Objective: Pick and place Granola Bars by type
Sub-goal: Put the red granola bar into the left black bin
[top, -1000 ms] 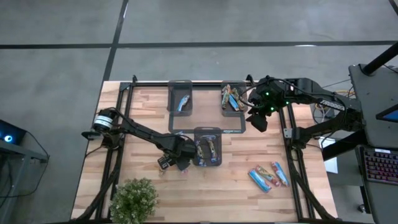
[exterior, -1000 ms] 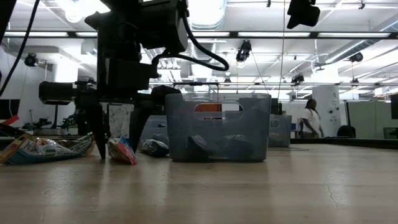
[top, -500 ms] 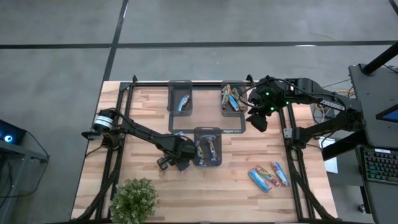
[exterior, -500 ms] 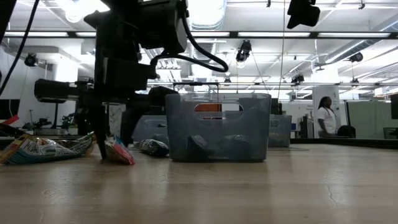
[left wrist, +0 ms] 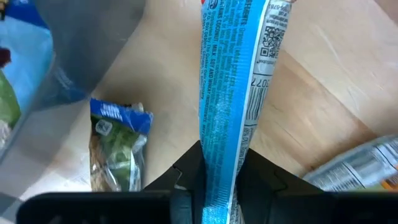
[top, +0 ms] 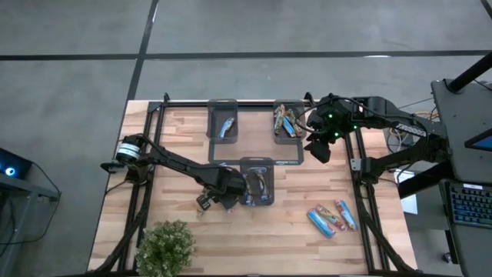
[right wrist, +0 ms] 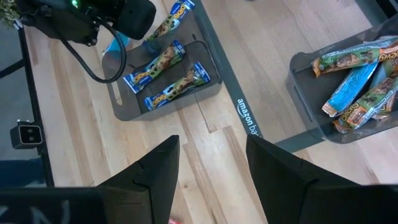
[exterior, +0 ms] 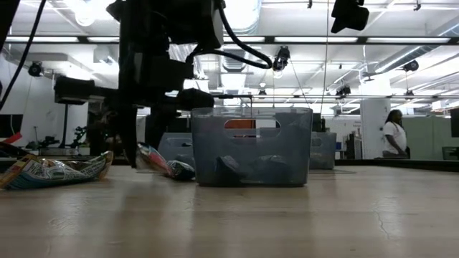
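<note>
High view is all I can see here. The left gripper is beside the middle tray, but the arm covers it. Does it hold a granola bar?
Observer: Yes. In the left wrist view the left gripper is shut on a granola bar with a light-blue wrapper, gripped at one end.
Operator: Is the bar off the table?
Observer: In the low view it hangs tilted under the gripper. I cannot tell if its lower end touches the table.
Operator: And the right gripper, does it carry anything?
Observer: No. The right wrist view shows the right gripper open, with nothing between its fingers.
</note>
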You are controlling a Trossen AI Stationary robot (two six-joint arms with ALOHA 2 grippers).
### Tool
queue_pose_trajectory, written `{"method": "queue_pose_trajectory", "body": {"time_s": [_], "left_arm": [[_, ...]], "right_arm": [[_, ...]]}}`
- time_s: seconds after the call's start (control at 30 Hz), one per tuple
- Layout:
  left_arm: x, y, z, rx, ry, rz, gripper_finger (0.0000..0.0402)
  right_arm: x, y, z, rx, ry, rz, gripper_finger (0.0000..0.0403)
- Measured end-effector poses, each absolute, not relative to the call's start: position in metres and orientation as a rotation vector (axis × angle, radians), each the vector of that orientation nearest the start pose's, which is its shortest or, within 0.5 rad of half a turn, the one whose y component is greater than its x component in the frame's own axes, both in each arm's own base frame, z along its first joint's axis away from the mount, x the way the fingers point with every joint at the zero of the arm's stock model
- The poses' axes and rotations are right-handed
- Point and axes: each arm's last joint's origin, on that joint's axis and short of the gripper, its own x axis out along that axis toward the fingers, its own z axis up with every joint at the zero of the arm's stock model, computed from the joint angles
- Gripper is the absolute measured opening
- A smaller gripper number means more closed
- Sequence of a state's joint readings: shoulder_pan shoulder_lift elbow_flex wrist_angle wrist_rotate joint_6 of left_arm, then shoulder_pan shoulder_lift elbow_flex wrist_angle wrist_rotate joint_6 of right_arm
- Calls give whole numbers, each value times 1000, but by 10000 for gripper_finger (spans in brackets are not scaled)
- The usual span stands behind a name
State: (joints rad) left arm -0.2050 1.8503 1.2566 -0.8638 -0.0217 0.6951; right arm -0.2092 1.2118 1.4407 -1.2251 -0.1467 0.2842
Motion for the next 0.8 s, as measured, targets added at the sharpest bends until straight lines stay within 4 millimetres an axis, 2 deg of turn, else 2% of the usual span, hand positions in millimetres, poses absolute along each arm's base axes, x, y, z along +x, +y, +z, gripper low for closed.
{"method": "queue_pose_trajectory", "body": {"time_s": [0.2, 0.33, 0.63, 0.8], "left_arm": [[330, -68, 186, 728, 1421, -667, 57], [327, -66, 199, 742, 1465, -607, 57], [327, -57, 235, 743, 1517, -501, 57], [327, -43, 260, 711, 1502, -419, 57]], "right_arm": [[201, -38, 384, 432, 970, -194, 178], [201, -38, 384, 430, 971, -193, 178], [201, -38, 384, 408, 971, -182, 178], [201, -38, 384, 403, 972, -179, 178]]}}
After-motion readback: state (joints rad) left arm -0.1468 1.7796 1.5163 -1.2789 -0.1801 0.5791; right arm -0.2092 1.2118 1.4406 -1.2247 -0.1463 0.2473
